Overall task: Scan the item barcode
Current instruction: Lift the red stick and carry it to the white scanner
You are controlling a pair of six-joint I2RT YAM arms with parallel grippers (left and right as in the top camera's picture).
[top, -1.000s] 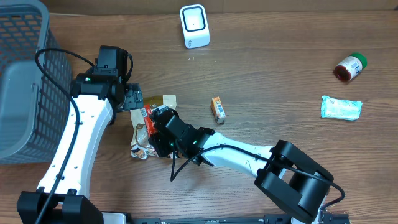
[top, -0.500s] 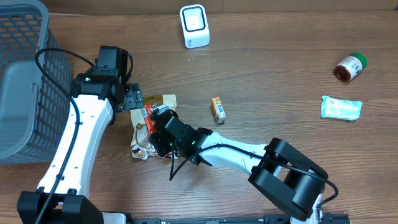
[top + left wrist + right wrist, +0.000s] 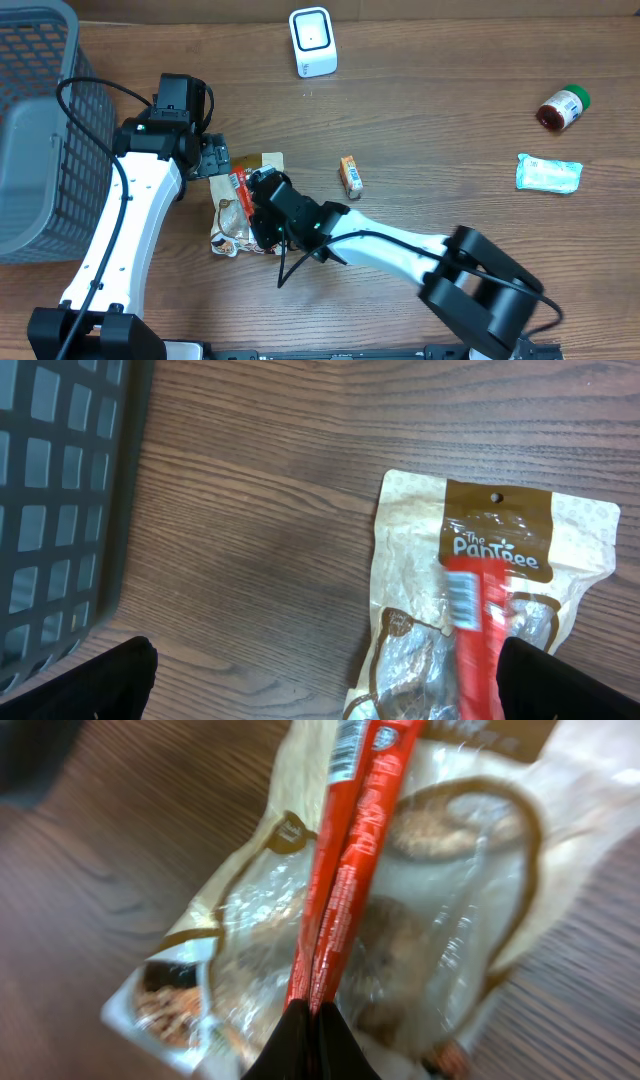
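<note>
Pinch: right hand point(image 3: 312, 1020) clamped on red stick pack point(image 3: 352, 860) atop pouch point(image 3: 450, 930); lift it alone, barcode point(image 3: 462, 600) toward scanner point(image 3: 312, 42); left hand point(image 3: 213, 159) gapes empty

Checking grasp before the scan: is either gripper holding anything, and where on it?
Right gripper is shut on the red stick pack, pinched far from its barcode end. Left gripper is open, holding nothing.

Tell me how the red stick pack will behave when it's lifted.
Red stick pack is long, thin, pinched at one end: it will likely droop. Its glossy wrapper may slip. Probably light, so the snack pouch beneath should stay put.
</note>
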